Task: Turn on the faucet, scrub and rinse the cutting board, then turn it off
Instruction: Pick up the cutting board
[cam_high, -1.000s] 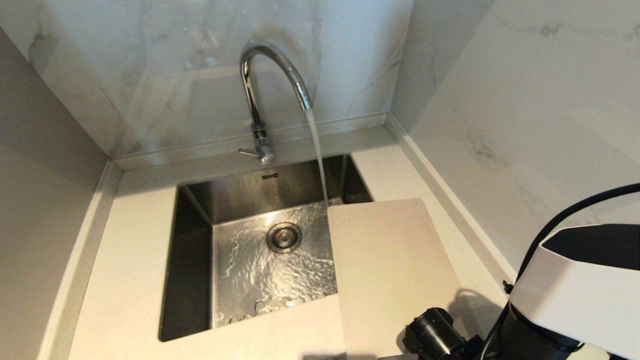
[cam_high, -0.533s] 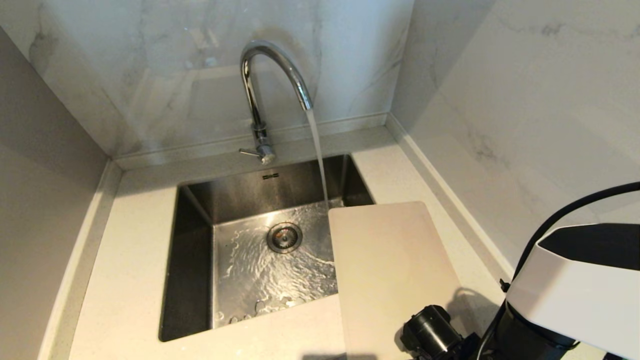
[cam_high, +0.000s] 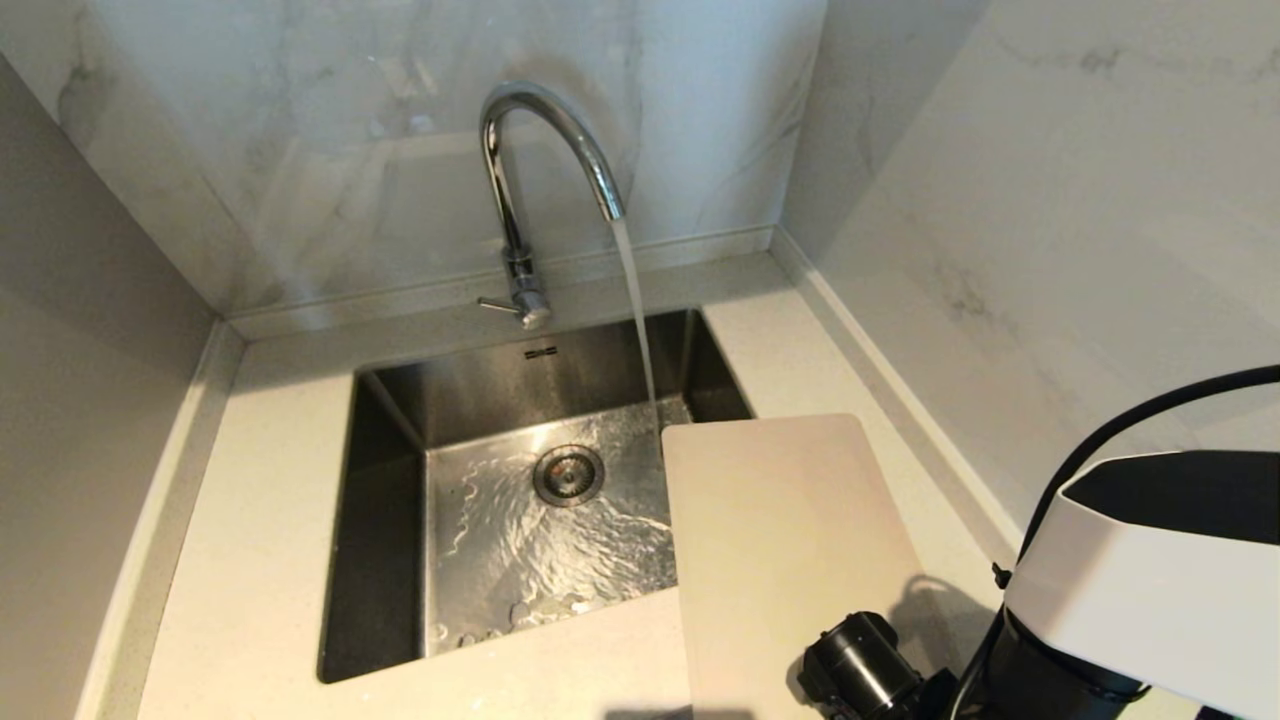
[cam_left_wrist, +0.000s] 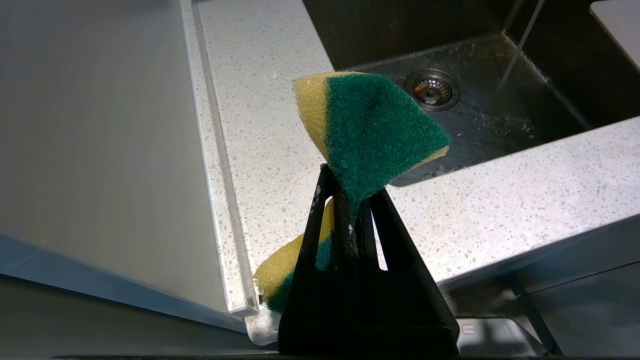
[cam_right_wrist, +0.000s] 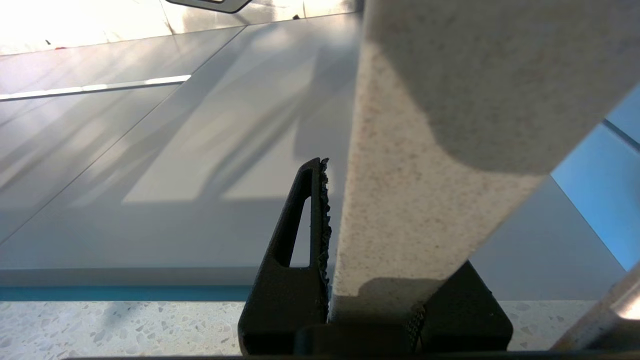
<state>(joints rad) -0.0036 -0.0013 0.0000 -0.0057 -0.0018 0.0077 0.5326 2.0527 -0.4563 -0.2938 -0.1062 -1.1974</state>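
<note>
The chrome faucet (cam_high: 520, 150) pours a stream of water (cam_high: 632, 290) into the sink, its small lever (cam_high: 492, 303) sticking out at the base. The cream cutting board (cam_high: 780, 540) lies on the counter to the right, its left edge over the basin. My right gripper (cam_right_wrist: 375, 235) is at the board's near end, shut on the cutting board (cam_right_wrist: 425, 150). One finger (cam_right_wrist: 312, 220) lies close along the board and the other is hidden behind it. My left gripper (cam_left_wrist: 352, 185) is shut on a green-and-yellow sponge (cam_left_wrist: 372, 125) near the counter's left front corner, outside the head view.
The steel sink (cam_high: 380, 520) has a round drain (cam_high: 568, 474) and rippling water on its floor. Marble walls close in behind and on the right. My right arm's white shell (cam_high: 1130, 570) fills the near right corner.
The board's far edge has drawn back a little toward me, uncovering more of the sink's right rear corner. The right wrist has shifted slightly. Water keeps running.
</note>
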